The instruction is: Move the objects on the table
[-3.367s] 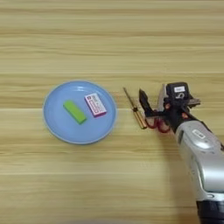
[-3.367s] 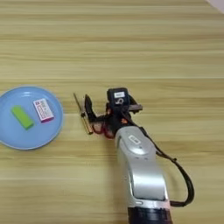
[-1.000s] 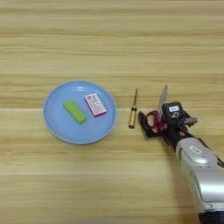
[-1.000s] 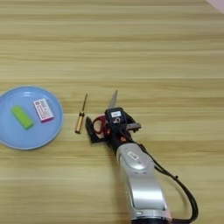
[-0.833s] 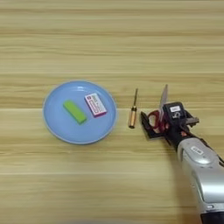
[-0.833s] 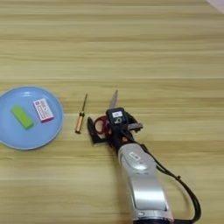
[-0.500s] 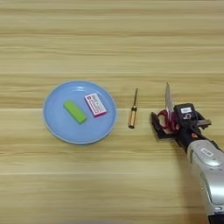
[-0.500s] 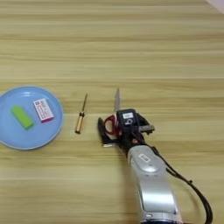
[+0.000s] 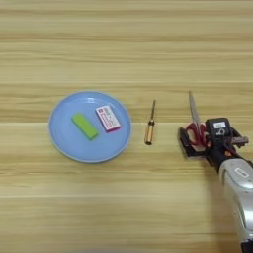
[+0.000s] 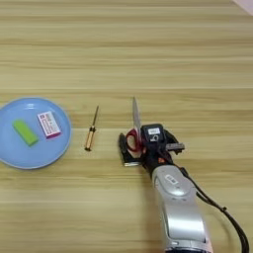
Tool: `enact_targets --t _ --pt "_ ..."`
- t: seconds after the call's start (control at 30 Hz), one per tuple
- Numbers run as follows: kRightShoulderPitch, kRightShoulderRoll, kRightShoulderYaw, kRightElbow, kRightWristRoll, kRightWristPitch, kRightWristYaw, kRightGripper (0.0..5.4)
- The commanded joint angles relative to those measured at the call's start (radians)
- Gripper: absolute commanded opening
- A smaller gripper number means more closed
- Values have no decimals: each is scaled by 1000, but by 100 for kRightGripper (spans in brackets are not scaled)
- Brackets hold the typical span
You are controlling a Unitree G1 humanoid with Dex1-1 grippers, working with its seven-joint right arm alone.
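A round light-blue plate lies left of centre on the table. On it are a green block and a red-and-white box. A thin yellow-handled screwdriver lies just right of the plate, tip pointing away. Further right are the red-handled scissors, blade pointing away from me. My right gripper sits over their red handles, its black fingers open. The gripper body hides part of the handles.
My silver forearm comes in from the bottom edge on the right. Bare wood stretches across the far half of the table and in front of the plate.
Over the frames my gripper has dragged the scissors right, away from the screwdriver, and their blade has turned to point straight away. In the last half second they moved only slightly.
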Motion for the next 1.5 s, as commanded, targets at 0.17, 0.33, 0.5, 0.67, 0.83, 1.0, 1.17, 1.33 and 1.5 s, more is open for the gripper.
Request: enact_targets --t 0.17,0.33,0.5,0.67,0.83,1.0,1.17,1.33,1.5 --pt "-19 4 -3 -115 27 -62 2 534" --pt "-11 15 9 -145 29 -62 6 534" --pt "-11 27 32 -175 28 -68 10 534" --pt "-12 46 85 -214 19 -68 18 534" --pt "-18 58 131 -243 9 -64 27 534" --pt "-35 79 206 -248 -17 -58 27 534" --pt "-71 100 276 -244 -38 -50 33 534" --pt "-118 119 338 -249 -59 -28 47 534" --pt "-171 147 408 -181 -78 -35 55 534"
